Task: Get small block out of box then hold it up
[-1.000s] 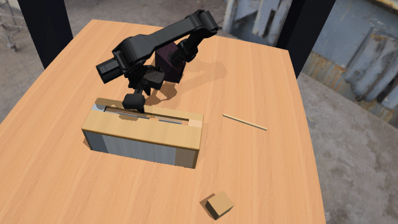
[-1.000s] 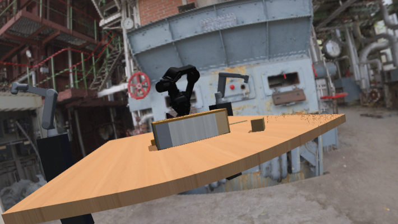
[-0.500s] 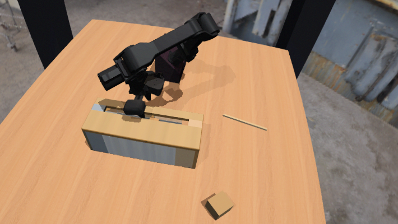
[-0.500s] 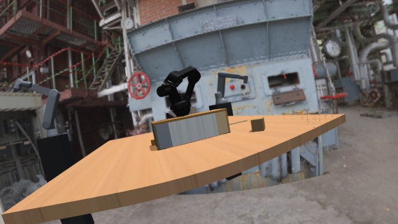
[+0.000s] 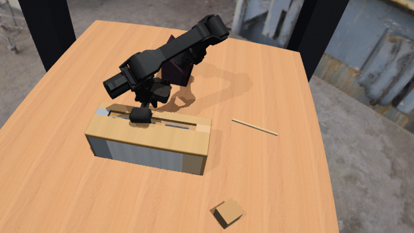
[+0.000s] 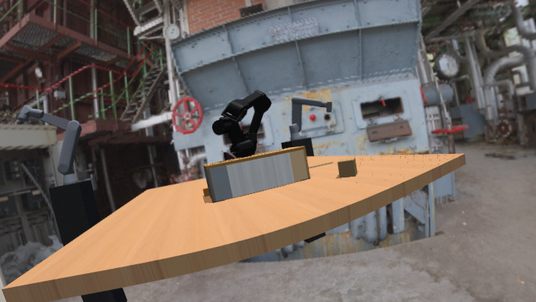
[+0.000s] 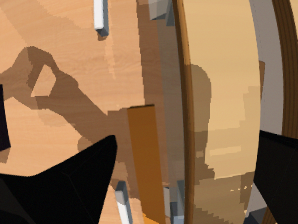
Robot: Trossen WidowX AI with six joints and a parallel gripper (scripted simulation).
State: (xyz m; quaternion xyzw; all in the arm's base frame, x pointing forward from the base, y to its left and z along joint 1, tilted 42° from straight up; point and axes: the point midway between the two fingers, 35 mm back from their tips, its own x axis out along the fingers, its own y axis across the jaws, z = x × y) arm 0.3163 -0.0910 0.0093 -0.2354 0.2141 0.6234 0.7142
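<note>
The clear-fronted box (image 5: 146,131) (image 6: 260,171) (image 7: 225,100) stands on the table (image 5: 73,186) (image 6: 151,226), with a long slot in its top. My gripper (image 5: 152,113) (image 7: 172,136) is open and empty, low at the box. In the wrist view its fingertips lie either side of the strip behind the slot, the left one over the table behind the box, the right one at the slot. A small tan patch (image 7: 262,75), apparently the block, shows at the slot edge, mostly hidden by the strip. How deep the right finger reaches cannot be told.
An orange bar (image 7: 145,160) lies close behind the box. Pale posts (image 7: 100,17) (image 7: 123,202) are behind it too. A thin stick (image 5: 254,127) (image 6: 321,164) lies right of the box. A larger tan cube (image 5: 229,212) (image 6: 346,168) sits farther off, front right.
</note>
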